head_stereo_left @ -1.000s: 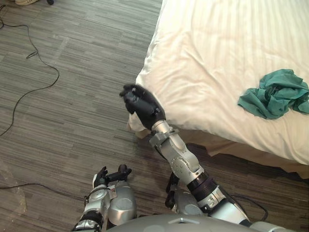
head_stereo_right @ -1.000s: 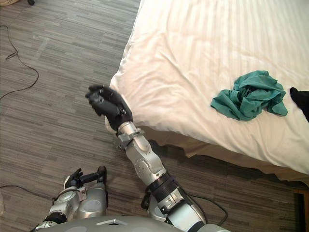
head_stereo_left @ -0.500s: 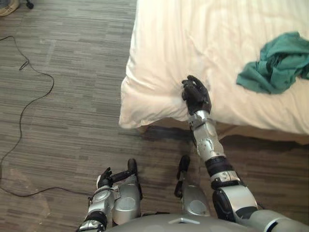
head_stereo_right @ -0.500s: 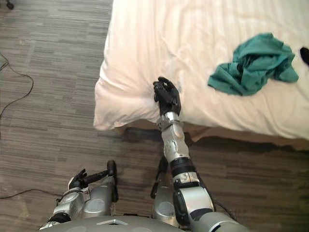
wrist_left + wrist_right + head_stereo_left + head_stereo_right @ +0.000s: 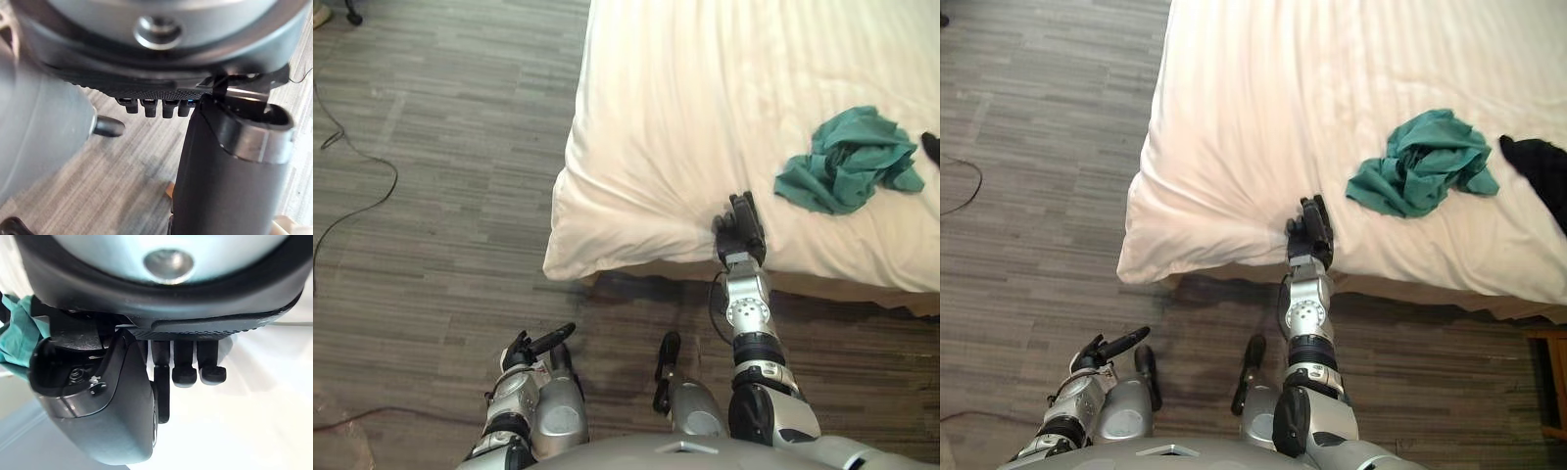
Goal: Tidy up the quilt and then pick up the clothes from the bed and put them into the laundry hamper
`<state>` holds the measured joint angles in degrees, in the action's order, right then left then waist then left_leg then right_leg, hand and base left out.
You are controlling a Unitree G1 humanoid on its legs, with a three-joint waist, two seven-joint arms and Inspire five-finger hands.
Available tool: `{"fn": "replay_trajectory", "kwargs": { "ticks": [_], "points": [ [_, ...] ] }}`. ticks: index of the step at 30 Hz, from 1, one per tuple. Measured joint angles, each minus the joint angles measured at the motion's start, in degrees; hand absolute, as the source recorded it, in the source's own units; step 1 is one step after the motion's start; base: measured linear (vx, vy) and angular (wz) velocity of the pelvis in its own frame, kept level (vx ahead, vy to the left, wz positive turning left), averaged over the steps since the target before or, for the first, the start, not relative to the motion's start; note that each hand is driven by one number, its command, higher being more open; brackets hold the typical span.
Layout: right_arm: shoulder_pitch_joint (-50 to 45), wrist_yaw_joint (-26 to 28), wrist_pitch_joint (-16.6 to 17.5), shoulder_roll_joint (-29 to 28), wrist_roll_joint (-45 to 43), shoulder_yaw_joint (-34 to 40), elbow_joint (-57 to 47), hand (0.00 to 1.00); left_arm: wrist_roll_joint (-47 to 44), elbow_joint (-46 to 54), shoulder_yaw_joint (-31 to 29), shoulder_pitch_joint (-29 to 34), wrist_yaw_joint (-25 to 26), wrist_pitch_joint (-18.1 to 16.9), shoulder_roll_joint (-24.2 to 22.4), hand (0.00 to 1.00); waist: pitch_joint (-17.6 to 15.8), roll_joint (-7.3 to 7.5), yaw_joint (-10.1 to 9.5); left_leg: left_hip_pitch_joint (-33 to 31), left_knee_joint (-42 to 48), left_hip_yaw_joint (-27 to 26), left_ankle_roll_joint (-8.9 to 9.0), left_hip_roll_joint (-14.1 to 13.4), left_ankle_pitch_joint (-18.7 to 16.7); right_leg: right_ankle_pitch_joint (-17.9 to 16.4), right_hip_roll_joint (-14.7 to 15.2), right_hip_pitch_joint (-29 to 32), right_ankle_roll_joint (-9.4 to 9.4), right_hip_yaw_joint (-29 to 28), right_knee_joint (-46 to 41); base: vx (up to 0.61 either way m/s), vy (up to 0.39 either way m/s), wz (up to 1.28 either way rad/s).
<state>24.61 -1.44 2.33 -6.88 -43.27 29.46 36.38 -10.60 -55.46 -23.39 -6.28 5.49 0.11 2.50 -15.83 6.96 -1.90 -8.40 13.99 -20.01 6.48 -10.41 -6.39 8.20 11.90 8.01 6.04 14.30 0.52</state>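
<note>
The grey wood-grain plank floor (image 5: 440, 196) takes up the left side of the frame. At the lower left, low over that floor, hangs the left hand (image 5: 524, 351). Its fingers (image 5: 553, 339) are stretched out loosely and it holds nothing (in its own wrist view the fingertips show end-on above the planks).

From the upper centre to the right edge spreads the white striped quilt (image 5: 705, 98). It covers the bed, with its near left corner puffed and hanging over the floor. Soft creases run across it toward the middle of its near edge, and there lies the right hand (image 5: 740, 233). The hand's fingers point toward the top of the frame, curled in toward the palm, and rest on the fabric without grasping it. The wrist view shows them over plain white cloth, the fingertips bent inward, with nothing between them and the thumb.

Below that edge a strip of beige bed base (image 5: 842, 284) shows.

Further right, in the upper right of the frame, a crumpled teal-green cloth garment (image 5: 847, 162) lies on the quilt, apart from the right hand. Just beside it, at the far right edge, is a black cloth garment (image 5: 1540, 168), partly cut off.
</note>
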Motion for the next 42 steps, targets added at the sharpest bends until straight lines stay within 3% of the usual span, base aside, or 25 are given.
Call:
{"fn": "replay_trajectory", "kwargs": {
  "ticks": [5, 10, 15, 17, 19, 20, 22, 24, 25, 27, 28, 29, 30, 31, 32, 33, 34, 36, 37, 38, 39, 40, 41, 42],
  "points": [
    [-0.57, 0.00, -0.79, 0.20, 0.22, 1.43, 3.89, 1.00, 0.10, 1.36, -0.20, 1.23, -0.74, 0.12, -1.89, 1.00, 2.92, -1.47, 0.74, 3.03, 0.92, -3.11, 0.31, -0.43, -2.23, -0.09, -0.40, -1.84, -0.18, -0.86, 0.59, 0.06, 0.011, -0.28],
    [-1.01, -0.01, -2.04, -0.15, 2.81, 0.20, 7.28, 1.00, 2.17, 2.61, -1.97, 4.44, -0.91, 0.16, -4.97, 1.00, 5.62, -4.46, 0.80, 8.61, 1.94, -8.72, 1.72, -3.00, -5.24, -0.40, -3.01, -4.05, -0.67, -4.82, 0.79, 0.04, -0.015, -0.58],
    [-2.09, -0.02, -2.12, -0.14, 9.13, -4.96, 9.17, 1.00, 2.31, 3.26, -1.57, 7.27, -0.83, 0.88, -6.47, 1.00, 5.93, -5.43, 2.09, 13.12, 4.70, -13.38, 3.19, -5.90, -7.92, -1.83, -6.20, -4.23, -0.51, -10.34, -0.56, 0.03, -0.036, -0.64],
    [-2.89, -0.06, -2.10, 0.05, 9.40, -7.06, 9.57, 1.00, 2.26, 3.75, -0.36, 7.51, -0.69, 1.35, -6.36, 1.00, 5.91, -5.29, 2.15, 11.57, 9.72, -9.45, 0.90, -6.17, -9.03, -3.13, -6.79, -1.80, -0.67, -13.68, -4.05, -0.01, -0.009, -0.82],
    [-4.99, -1.62, -1.80, 0.30, 11.41, -7.90, 9.30, 1.00, 2.24, 4.37, 0.75, 7.81, -0.67, 1.16, -6.35, 1.00, 5.91, -5.33, 2.01, 8.71, 16.27, 3.49, -1.49, -4.20, -10.54, -4.03, -7.52, 1.06, -0.45, -18.36, -7.48, -0.04, 0.089, -1.14],
    [-8.21, -3.23, -1.44, 0.45, 11.52, -7.93, 8.41, 1.00, 2.02, 4.48, 1.76, 8.11, -0.59, 0.89, -6.29, 1.00, 5.95, -5.47, 1.53, 8.65, 17.68, 10.37, -0.94, -2.62, -12.08, -4.51, -8.42, 2.16, -0.49, -21.15, -8.47, -0.05, 0.144, -1.25],
    [-13.08, -5.82, -1.61, 2.37, 12.57, -6.94, 8.59, 1.00, 2.01, 4.51, 3.28, 8.45, -0.50, 0.19, -6.23, 1.00, 6.05, -5.92, 2.36, 9.19, 17.26, 15.56, -0.82, -1.03, -14.99, -4.66, -9.27, 3.64, -0.21, -22.83, -8.86, -0.04, 0.223, -0.82],
    [-20.19, -9.22, -1.63, 3.88, 13.70, -3.00, 8.49, 1.00, 2.07, 4.22, 5.38, 7.71, -0.40, 0.05, -6.07, 1.00, 5.91, -5.46, 3.02, 11.75, 12.26, 12.48, -0.30, 0.27, -16.87, -2.89, -8.95, 5.65, 1.83, -24.79, -9.29, -0.03, 0.201, -0.58],
    [-21.99, -9.79, -1.69, 4.32, 13.72, -2.29, 8.47, 1.00, 2.15, 4.04, 5.69, 7.85, -0.26, 0.06, -6.03, 1.00, 5.89, -5.39, 3.11, 13.00, 10.19, 10.85, -0.19, 0.71, -17.17, -2.39, -9.01, 6.36, 1.92, -25.57, -9.51, -0.07, 0.160, -1.09],
    [-26.18, -11.56, -1.85, 5.14, 14.37, -0.72, 7.76, 1.00, 2.88, 3.06, 6.41, 7.96, 0.62, 0.03, -5.97, 1.00, 5.77, -5.31, 3.89, 17.03, 3.38, 5.55, -0.66, 2.93, -16.95, 0.81, -9.12, 8.63, 0.91, -24.84, -9.49, -0.10, 0.144, -1.22],
    [-27.56, -11.78, -1.84, 5.42, 15.89, -0.65, 6.91, 1.00, 3.69, 3.02, 6.80, 7.83, 0.69, 0.03, -5.94, 1.00, 5.51, -5.26, 4.09, 18.14, 2.29, 3.40, -1.33, 3.81, -16.57, 2.66, -9.09, 9.33, -0.71, -22.39, -9.41, -0.11, 0.083, -1.31],
    [-29.08, -11.72, -1.85, 5.26, 16.25, -0.67, 5.31, 1.00, 4.61, 3.02, 6.80, 7.34, 0.78, -0.03, -5.91, 1.00, 4.89, -4.83, 3.85, 19.40, 1.88, 0.94, -2.44, 4.89, -15.88, 5.83, -9.05, 9.90, -4.85, -18.24, -9.13, -0.25, 0.073, -1.69],
    [-29.64, -11.70, -1.84, 4.50, 17.63, -0.67, 4.78, 1.00, 4.59, 3.01, 6.79, 7.43, 0.99, -0.15, -5.62, 1.00, 4.79, -4.87, 3.22, 20.04, 0.98, -1.36, -4.25, 4.85, -14.60, 8.71, -9.24, 9.54, -12.01, -11.98, -6.36, -0.23, 0.006, -1.45],
    [-30.06, -11.80, -1.86, 4.07, 18.17, -0.65, 4.28, 1.00, 4.62, 3.02, 6.84, 7.15, 1.01, -0.26, -5.49, 1.00, 4.49, -5.48, 3.60, 20.25, 0.22, -2.04, -4.33, 4.87, -14.41, 6.16, -8.70, 9.54, -14.78, -6.99, -8.13, -0.27, -0.026, -1.06],
    [-30.51, -12.01, -1.86, 3.62, 18.40, -0.68, 3.82, 1.00, 4.69, 2.96, 7.30, 5.98, 0.99, -0.47, -5.50, 1.00, 4.09, -5.65, 3.81, 21.21, -1.56, -3.75, -4.16, 5.14, -14.48, -2.77, -5.53, 11.65, -13.91, 2.25, -18.18, -0.15, -0.045, -0.56],
    [-31.59, -12.09, -1.88, 3.02, 18.66, -0.69, 3.90, 1.00, 4.88, 2.86, 8.07, 5.79, 1.00, -0.43, -5.38, 1.00, 3.88, -5.83, 3.87, 22.05, -2.00, -5.31, -3.69, 5.39, -14.20, -8.88, -2.79, 12.02, -13.88, 5.14, -28.15, -0.12, -0.030, -0.51],
    [-32.12, -12.06, -1.97, 3.03, 19.00, -1.07, 3.95, 1.00, 5.24, 2.88, 8.36, 6.13, 1.00, -0.43, -5.39, 1.00, 3.90, -5.95, 3.69, 22.79, -1.78, -6.27, -3.68, 5.30, -14.20, -11.60, -1.99, 11.69, -13.28, 5.39, -31.98, -0.06, -0.042, -0.65],
    [-33.02, -11.27, -1.98, 2.79, 20.74, -3.20, 3.86, 1.00, 6.66, 3.16, 9.11, 8.89, 0.99, 0.05, -4.78, 1.00, 4.43, -5.98, 3.99, 23.06, 0.17, -10.19, -3.65, 4.86, -14.24, -19.97, 0.38, 10.03, -9.82, 4.02, -40.96, -0.03, -0.096, -0.70],
    [-33.06, -11.06, -2.06, 2.81, 21.17, -3.57, 4.11, 1.00, 6.74, 3.14, 9.21, 8.99, 1.01, 0.12, -4.55, 1.00, 4.43, -5.99, 4.14, 23.06, 0.64, -10.62, -3.51, 4.82, -14.31, -21.15, 1.11, 9.49, -9.43, 3.94, -41.50, 0.04, -0.144, -0.66],
    [-33.39, -10.54, -2.06, 2.90, 22.84, -4.73, 4.62, 1.00, 6.69, 3.24, 9.41, 8.93, 0.93, 0.14, -3.31, 1.00, 4.55, -5.29, 3.65, 22.19, 2.25, -10.88, -3.32, 5.76, -14.33, -21.87, -0.30, 8.35, -7.78, 3.81, -38.68, 0.03, -0.167, -0.94],
    [-32.21, -10.25, -1.92, 3.40, 23.88, -6.59, 6.27, 1.00, 6.79, 2.39, 9.40, 9.05, 0.74, 0.18, -2.43, 1.00, 4.24, -5.34, 3.49, 19.10, 5.94, -8.80, -6.16, 4.61, -14.38, -20.36, -3.22, 6.75, -7.58, 1.07, -31.32, -0.02, -0.167, -1.21],
    [-31.12, -10.19, -1.89, 3.95, 24.80, -7.75, 7.94, 1.00, 6.83, 1.63, 9.53, 9.11, 0.63, 0.17, -2.27, 1.00, 4.60, -6.26, 3.41, 17.22, 4.32, -5.92, -7.11, 5.12, -14.84, -16.51, -6.03, 5.46, -7.32, -0.72, -24.62, -0.13, -0.156, -1.63],
    [-28.97, -9.79, -1.95, 4.87, 25.04, -7.78, 9.46, 1.00, 6.94, 0.98, 10.24, 9.86, 0.50, -0.01, -3.06, 1.00, 5.39, -9.75, 2.37, 14.96, -3.54, -3.82, -7.30, 4.03, -10.74, -15.39, -8.37, 3.99, -8.25, -0.44, -23.06, -0.16, -0.145, -1.43],
    [-29.50, -9.00, -1.79, 4.90, 25.76, -7.75, 10.20, 1.00, 6.98, 1.79, 11.75, 10.13, 0.31, -0.38, -2.94, 1.00, 5.64, -7.92, 2.79, 14.18, -3.96, -4.58, -3.12, 5.03, -5.19, -19.62, -2.99, 3.10, -5.63, 0.03, -29.05, -0.09, -0.181, -1.46]
  ]
}}
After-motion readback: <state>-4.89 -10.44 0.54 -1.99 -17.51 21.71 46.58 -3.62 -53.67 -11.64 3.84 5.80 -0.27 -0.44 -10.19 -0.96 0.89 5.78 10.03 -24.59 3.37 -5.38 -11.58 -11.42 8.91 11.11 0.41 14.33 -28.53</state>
